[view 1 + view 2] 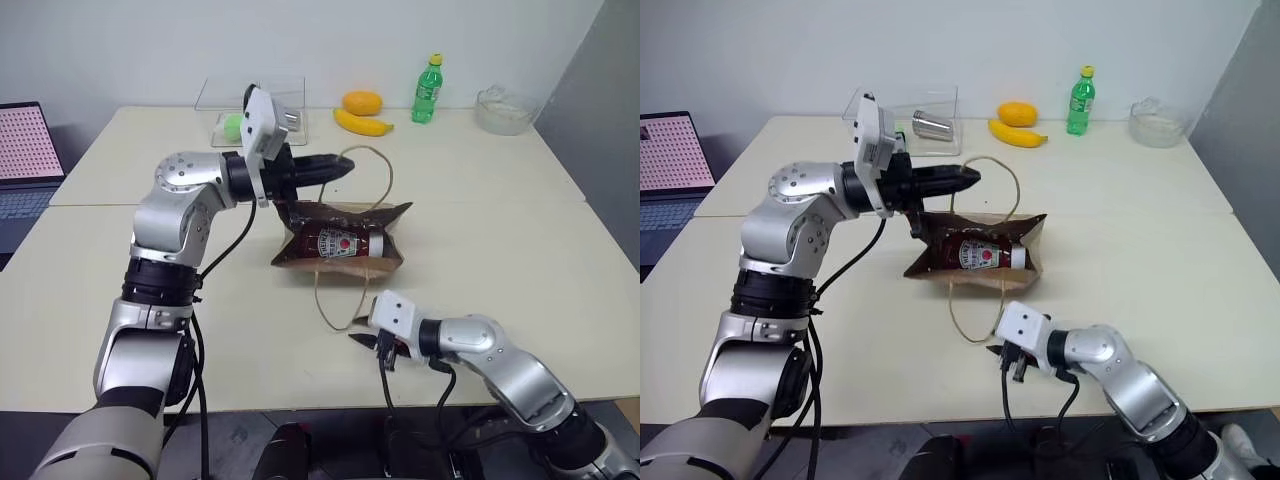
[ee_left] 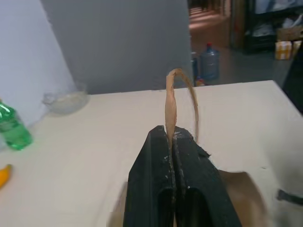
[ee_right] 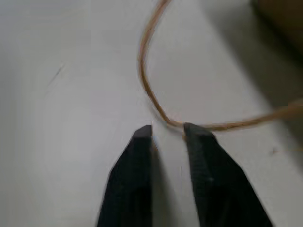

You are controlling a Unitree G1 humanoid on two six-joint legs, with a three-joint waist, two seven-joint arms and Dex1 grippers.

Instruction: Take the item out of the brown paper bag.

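Right wrist view shows the right gripper (image 3: 168,130) slightly parted beside a lower handle (image 3: 147,85) on the desk (image 1: 500,230). Farther, the ketchup bottle (image 1: 345,241), rigid, smooth and light, lies inside the soft brown paper bag (image 1: 385,262); grip its body. Left gripper (image 1: 338,165) pinches the upper handle (image 2: 171,101).

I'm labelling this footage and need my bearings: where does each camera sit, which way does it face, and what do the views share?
Left and right eye views: on the head, looking forward and down at the table; both arms show.
Left wrist view: along the left gripper, shut on the upper handle of the brown paper bag.
Right wrist view: along the right gripper, open at the lower handle.
Shared: green bottle, glass bowl.
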